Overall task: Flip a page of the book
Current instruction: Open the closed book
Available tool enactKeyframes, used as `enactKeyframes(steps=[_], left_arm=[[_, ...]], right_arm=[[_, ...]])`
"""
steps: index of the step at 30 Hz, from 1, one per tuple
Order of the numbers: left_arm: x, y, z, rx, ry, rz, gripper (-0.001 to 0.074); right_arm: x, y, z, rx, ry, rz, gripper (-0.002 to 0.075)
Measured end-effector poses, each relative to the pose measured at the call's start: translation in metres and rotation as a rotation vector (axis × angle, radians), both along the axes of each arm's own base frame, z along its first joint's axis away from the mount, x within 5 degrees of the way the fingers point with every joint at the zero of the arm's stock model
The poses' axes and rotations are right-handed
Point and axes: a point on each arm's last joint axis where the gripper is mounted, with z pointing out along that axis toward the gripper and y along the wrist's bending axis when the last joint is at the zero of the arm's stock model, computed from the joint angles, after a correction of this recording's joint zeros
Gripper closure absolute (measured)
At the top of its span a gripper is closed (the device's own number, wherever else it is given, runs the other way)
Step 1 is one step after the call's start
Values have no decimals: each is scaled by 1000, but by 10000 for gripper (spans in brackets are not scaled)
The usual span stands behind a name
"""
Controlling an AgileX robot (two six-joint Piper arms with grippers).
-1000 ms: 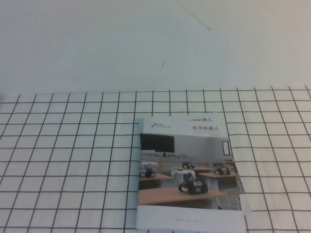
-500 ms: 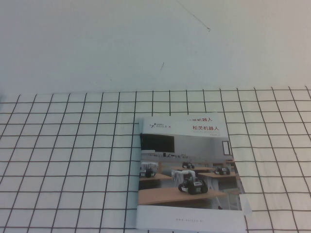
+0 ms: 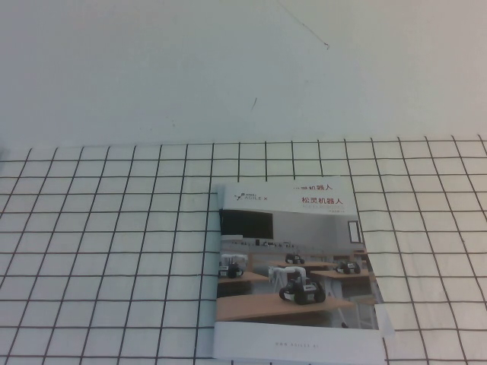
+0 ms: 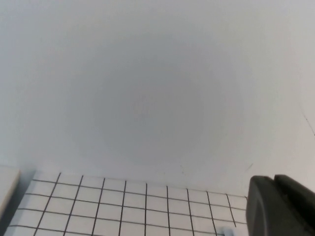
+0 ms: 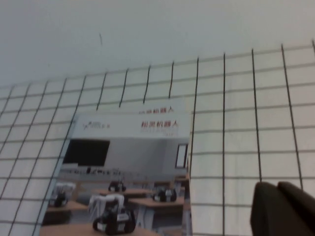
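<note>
Booklet work has not begun, as far as I can judge: the cover lies flat and nothing of mine touches it. My right pincer shows only as a dark block at the corner of its wrist view, fingers pressed together and pinching nothing, hanging above the grid cloth just off the book's free edge. My left pincer is likewise a dark lump at the edge of its own wrist view, over bare squares and looking mostly at the white wall; I cannot tell whether it is spread or closed. Neither arm reaches into the high view.

Moving outward, the book rests closed on the tabletop, near the front edge of the high view and a little right of centre, square to the grid lines. The page I must turn is its front leaf, with the classroom-robot photo, orange title and white bottom band, lying flush. Behind its far edge a second orange title line peeks out, so a second booklet with a like cover seems to lie beneath, shifted slightly away from me.

Everything remains to do: open the right pincer, lower it to the leaf's right edge, catch that single sheet and sweep it leftward over the spine.
</note>
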Motion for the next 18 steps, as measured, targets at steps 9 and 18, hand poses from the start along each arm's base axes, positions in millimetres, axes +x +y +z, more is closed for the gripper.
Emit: enactKeyframes(steps=[9,18], left_arm=[[44,-5,-28,7,268,-83,738],[108,-25,-70,-31,554,-373,738]], right_arm=[[25,5,-33,-57,224,82,728],[53,16,-65,-31,355,194,728]])
